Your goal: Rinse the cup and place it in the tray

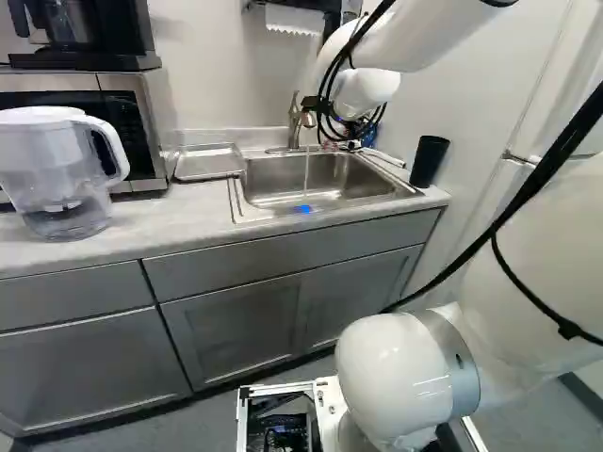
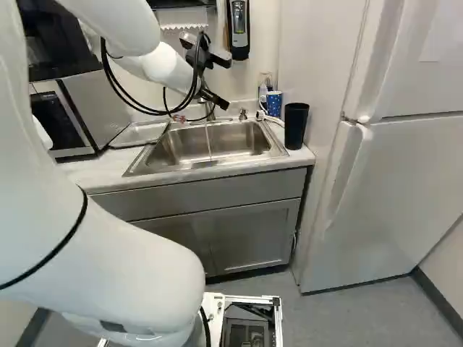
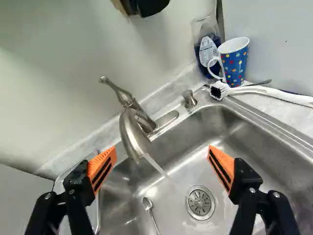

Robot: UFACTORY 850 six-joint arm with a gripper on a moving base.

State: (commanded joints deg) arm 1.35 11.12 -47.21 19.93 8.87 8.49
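In the right base view my gripper (image 2: 214, 100) hangs over the back of the sink. The wrist view shows the gripper (image 3: 162, 155) open and empty above the basin, the running faucet (image 3: 133, 131) between and beyond its fingers. A blue dotted cup (image 3: 235, 62) stands upright behind the sink's corner, ahead of the gripper, its handle toward the faucet. In the right base view a tall black cup (image 2: 296, 126) stands on the counter at the sink's side. The metal tray (image 1: 209, 162) lies on the counter between sink and microwave.
Water falls into the sink (image 3: 247, 147), where a spoon (image 3: 148, 204) lies near the drain. A white brush (image 3: 274, 93) lies on the rim beside the dotted cup, a soap bottle (image 3: 207, 51) behind it. Near the microwave stands a water pitcher (image 1: 58, 179). A fridge (image 2: 391, 181) stands right of the counter.
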